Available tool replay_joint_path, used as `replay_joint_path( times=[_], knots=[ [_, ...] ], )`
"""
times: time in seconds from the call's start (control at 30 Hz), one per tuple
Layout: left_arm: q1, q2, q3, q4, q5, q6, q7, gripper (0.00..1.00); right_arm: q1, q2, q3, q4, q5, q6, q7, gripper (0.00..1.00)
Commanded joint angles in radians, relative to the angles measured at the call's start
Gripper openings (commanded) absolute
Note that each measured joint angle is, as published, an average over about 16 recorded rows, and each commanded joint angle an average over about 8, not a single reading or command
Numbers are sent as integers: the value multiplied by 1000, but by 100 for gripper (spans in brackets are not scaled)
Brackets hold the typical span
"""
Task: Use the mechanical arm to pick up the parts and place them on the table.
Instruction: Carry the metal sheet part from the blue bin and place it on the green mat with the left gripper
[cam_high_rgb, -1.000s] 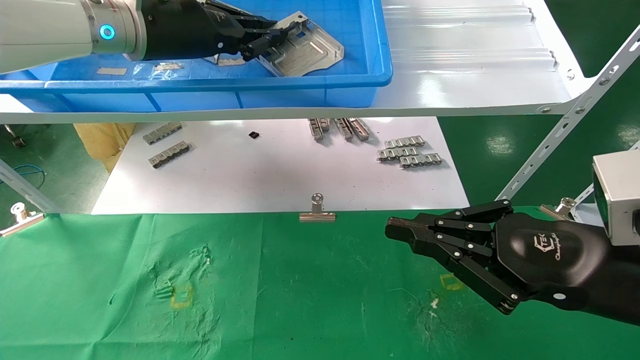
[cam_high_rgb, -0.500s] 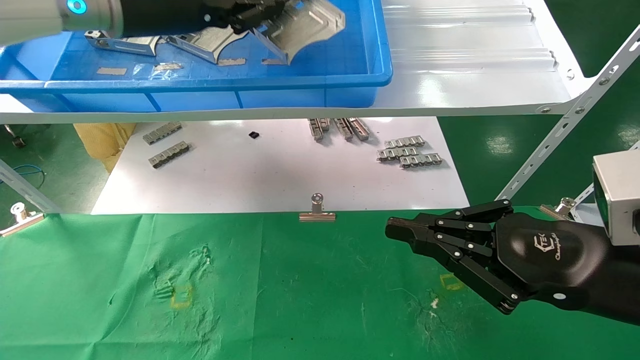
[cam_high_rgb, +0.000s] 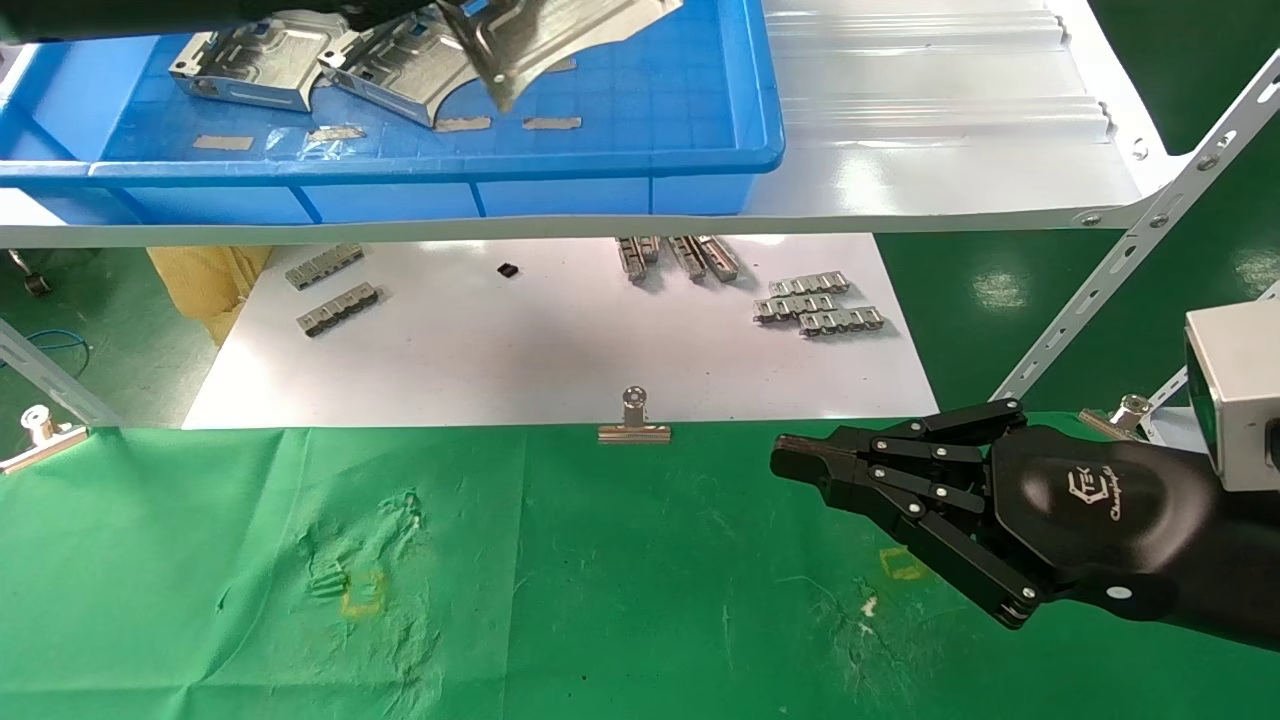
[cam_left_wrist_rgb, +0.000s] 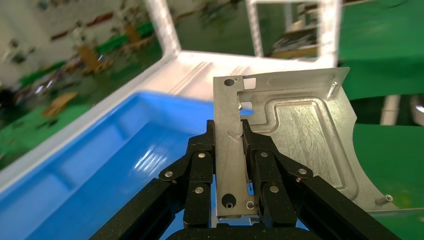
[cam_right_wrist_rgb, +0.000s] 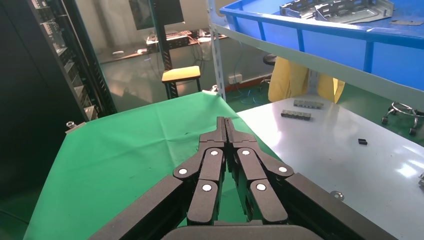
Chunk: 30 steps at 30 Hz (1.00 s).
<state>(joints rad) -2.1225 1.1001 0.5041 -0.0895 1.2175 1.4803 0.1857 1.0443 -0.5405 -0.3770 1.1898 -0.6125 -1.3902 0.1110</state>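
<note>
My left gripper (cam_left_wrist_rgb: 229, 135) is shut on the raised holed flange of a silver part (cam_left_wrist_rgb: 300, 135). In the head view that part (cam_high_rgb: 545, 35) hangs above the blue bin (cam_high_rgb: 450, 170) at the top edge, and the arm is almost out of frame. Two more parts (cam_high_rgb: 255, 65) (cam_high_rgb: 400, 75) lie in the bin. My right gripper (cam_high_rgb: 790, 460) is shut on nothing and hovers over the right side of the green-cloth table (cam_high_rgb: 600, 600). The right wrist view shows its fingertips (cam_right_wrist_rgb: 220, 125) pressed together above the cloth.
The bin stands on a glossy white shelf (cam_high_rgb: 950, 150) with a slanted perforated strut (cam_high_rgb: 1130, 260) at right. Below it, a white sheet (cam_high_rgb: 560, 350) carries small linked strips (cam_high_rgb: 815, 305). A binder clip (cam_high_rgb: 634, 425) holds the cloth's far edge.
My left gripper has risen with the part and drawn back left, nearly leaving the top of the head view and uncovering two parts in the bin. The right arm has not moved.
</note>
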Motion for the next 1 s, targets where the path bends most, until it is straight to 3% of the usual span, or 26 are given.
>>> replay_joint_path(
  times=[0.03, 0.23, 0.47, 0.73, 1.0],
  knots=[
    [-1, -24, -9, -1, -13, 66, 19, 0, 0, 0, 0, 0, 0, 0, 0, 0],
    [56, -89, -1, -103, -48, 123, 69, 0, 0, 0, 0, 0, 0, 0, 0, 0],
    [193, -207, 55, -377, -188, 128, 55, 0, 0, 0, 0, 0, 0, 0, 0, 0],
    [339, -383, 190, -670, -325, 119, 71, 0, 0, 0, 0, 0, 0, 0, 0, 0],
    [398, -460, 358, -765, -273, 114, 185, 0, 0, 0, 0, 0, 0, 0, 0, 0]
  ],
)
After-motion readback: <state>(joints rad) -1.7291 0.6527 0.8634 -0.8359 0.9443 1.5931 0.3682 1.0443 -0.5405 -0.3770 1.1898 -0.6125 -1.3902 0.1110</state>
